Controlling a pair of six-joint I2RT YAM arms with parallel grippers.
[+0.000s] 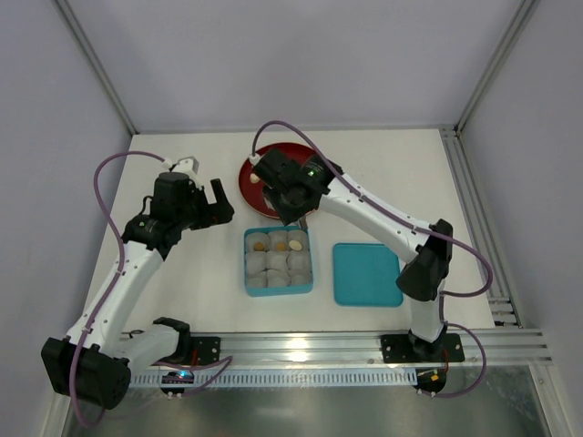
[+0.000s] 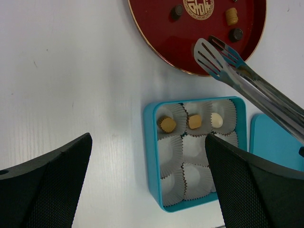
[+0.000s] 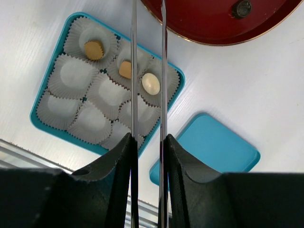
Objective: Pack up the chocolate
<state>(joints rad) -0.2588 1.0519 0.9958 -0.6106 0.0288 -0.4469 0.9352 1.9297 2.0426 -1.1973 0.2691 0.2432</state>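
A blue box (image 1: 248, 264) holds several white paper cups. Its far row has three chocolates, tan (image 2: 166, 124), tan (image 2: 194, 121) and cream (image 2: 216, 119); they also show in the right wrist view (image 3: 125, 69). A red plate (image 2: 161, 23) behind it carries two dark pieces (image 2: 177, 12) and a tan one (image 2: 231, 16). My right gripper (image 3: 147, 142) is shut on metal tongs (image 2: 223, 57), whose empty tips hover over the plate's near edge. My left gripper (image 2: 148, 142) is open and empty, above the table left of the box.
The blue lid (image 1: 366, 273) lies flat right of the box. An aluminium rail (image 1: 301, 346) runs along the near table edge. Frame posts stand at the far corners.
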